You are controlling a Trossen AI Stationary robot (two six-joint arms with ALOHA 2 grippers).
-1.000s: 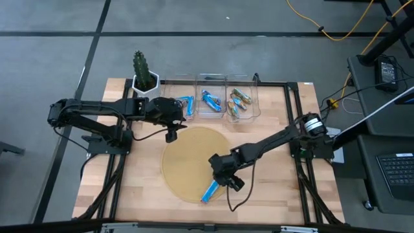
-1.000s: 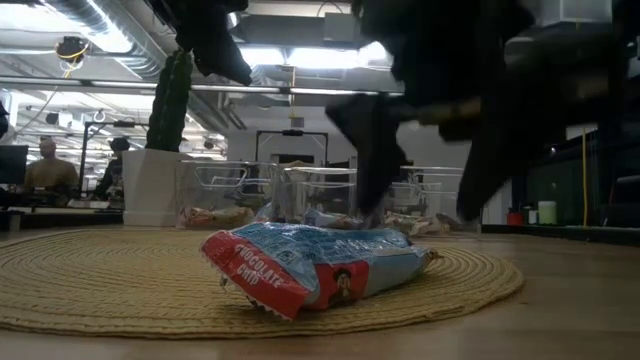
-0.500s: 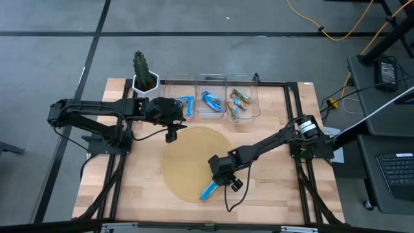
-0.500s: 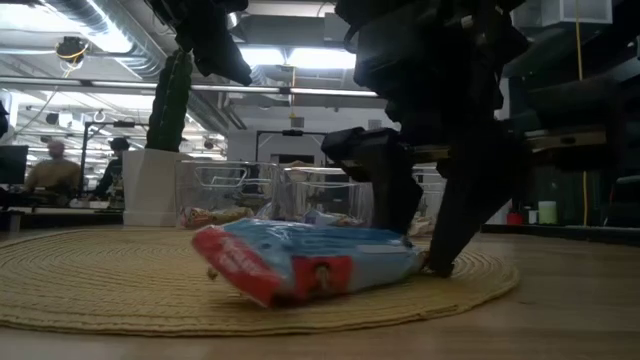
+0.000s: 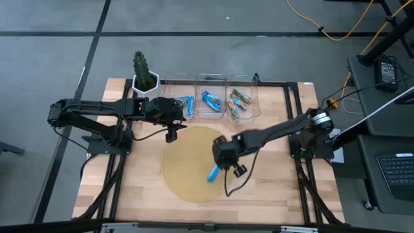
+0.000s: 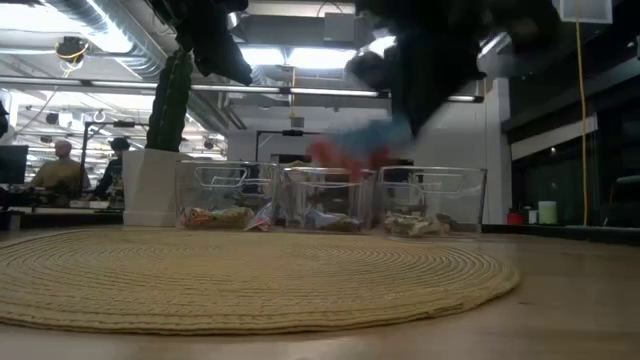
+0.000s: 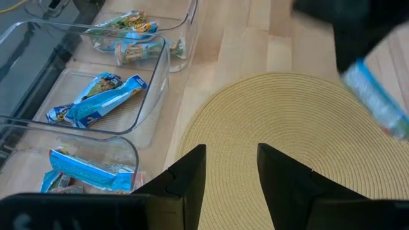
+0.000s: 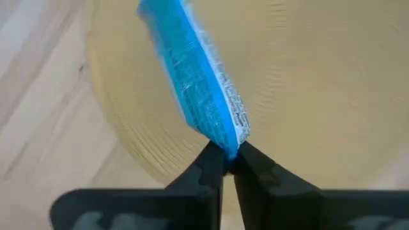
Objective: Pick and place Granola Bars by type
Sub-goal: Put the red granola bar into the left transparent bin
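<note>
blue bar lifted clear of the mat

a wooden surface [image 5: 272, 188] carries a round woven mat [image 5: 184, 165] at its middle, with two dark arms reaching in from either side. along the far edge stand three clear bins [image 5: 210, 100] in a row, and at the far left corner a cactus in a white pot [image 5: 143, 72].

the right arm stretches from the right side across to the mat's right half, where the right gripper [image 8: 225, 160] is clenched on one end of a bright blue granola bar [image 8: 192, 83]. the bar hangs from the fingertips above the mat, tilted, its free end pointing toward the near left in the high view [image 5: 212, 173]. in the low view it shows only as a blur of blue and red above the bins.

the left arm waits at the far left edge of the mat, just near of the left bin; the left gripper [image 7: 230, 166] stands partly parted with nothing between its fingers.

the left bin holds blue-wrapped bars [image 5: 187, 103], the middle bin more blue-and-silver bars [image 5: 210, 100], and the right bin brown and green-toned bars [image 5: 239, 102].

beyond the surface, in the low view, a person [image 6: 60, 170] sits at a desk in the room at far left.
</note>
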